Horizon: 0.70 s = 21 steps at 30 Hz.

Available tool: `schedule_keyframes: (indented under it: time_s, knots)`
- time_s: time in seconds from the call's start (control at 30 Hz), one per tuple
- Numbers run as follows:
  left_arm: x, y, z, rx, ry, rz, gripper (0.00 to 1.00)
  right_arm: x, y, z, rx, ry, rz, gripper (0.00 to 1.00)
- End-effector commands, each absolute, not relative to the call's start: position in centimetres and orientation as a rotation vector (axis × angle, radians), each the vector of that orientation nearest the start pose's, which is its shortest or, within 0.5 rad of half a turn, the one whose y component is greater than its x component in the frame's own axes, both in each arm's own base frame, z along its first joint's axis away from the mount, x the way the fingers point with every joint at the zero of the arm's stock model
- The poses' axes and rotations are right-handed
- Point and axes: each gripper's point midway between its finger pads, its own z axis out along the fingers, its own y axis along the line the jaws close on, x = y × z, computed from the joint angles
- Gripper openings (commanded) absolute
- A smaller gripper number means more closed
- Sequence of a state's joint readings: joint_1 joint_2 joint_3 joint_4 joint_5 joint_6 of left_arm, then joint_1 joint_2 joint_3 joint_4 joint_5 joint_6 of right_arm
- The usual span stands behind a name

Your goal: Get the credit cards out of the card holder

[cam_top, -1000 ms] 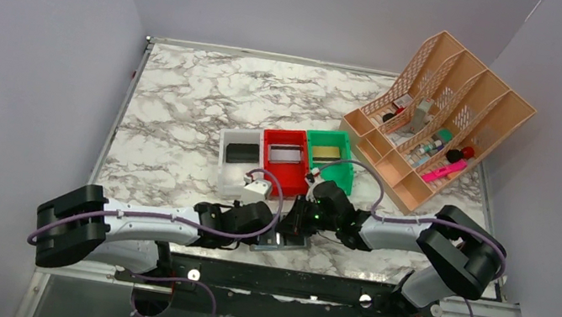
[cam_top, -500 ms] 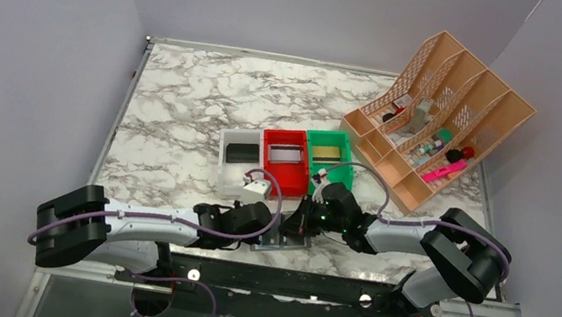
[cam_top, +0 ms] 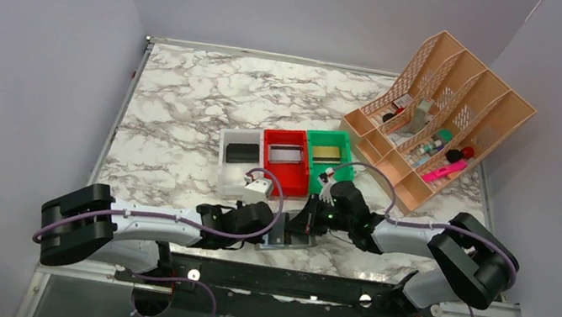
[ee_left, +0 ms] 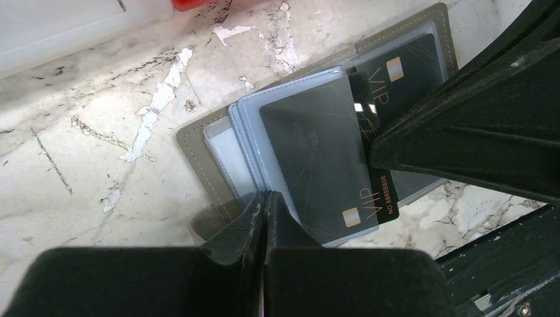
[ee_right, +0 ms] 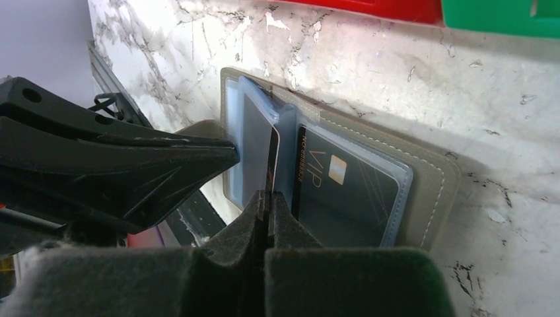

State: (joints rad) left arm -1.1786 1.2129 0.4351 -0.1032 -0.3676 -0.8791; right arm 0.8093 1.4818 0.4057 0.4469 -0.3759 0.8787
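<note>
With the left gripper [ee_left: 264, 221] clamped on the card holder [ee_left: 195, 148], the black card [ee_right: 273, 148] pinched in the right gripper [ee_right: 266, 198] could slip if its sleeve [ee_right: 285, 152] binds.

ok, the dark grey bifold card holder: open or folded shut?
Open. The card holder lies spread on the marble table, inside facing up, black cards showing in clear sleeves.
</note>
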Motion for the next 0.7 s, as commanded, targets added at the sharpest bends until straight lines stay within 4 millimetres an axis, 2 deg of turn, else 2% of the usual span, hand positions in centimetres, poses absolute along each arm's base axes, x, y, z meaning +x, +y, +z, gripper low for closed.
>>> schedule_keyframes:
  time_s: [0.0,0.2,0.37,0.47,0.5,0.67]
  knots:
    - [12.0,-21.1,-1.3,0.264,2.549,-0.336,0.0,15.8,29.5,3.3,-0.197,2.51,1.208,0.01]
    - [12.0,-21.2,-1.2,0.267,2.55,-0.34,0.0,16.2,28.4,3.0,-0.185,2.519,1.136,0.01]
    - [12.0,-21.8,-0.8,0.272,2.547,-0.372,0.0,16.0,28.2,3.3,-0.195,2.501,1.157,0.02]
    - [12.3,-22.9,0.5,0.296,2.519,-0.419,0.26,16.2,28.3,3.2,-0.188,2.503,1.159,0.01]
    - [12.5,-23.3,1.2,0.297,2.503,-0.435,0.32,16.2,28.3,3.1,-0.182,2.507,1.157,0.01]
    - [13.9,-24.3,4.4,0.287,2.425,-0.454,0.43,16.5,27.9,2.5,-0.144,2.532,1.107,0.01]
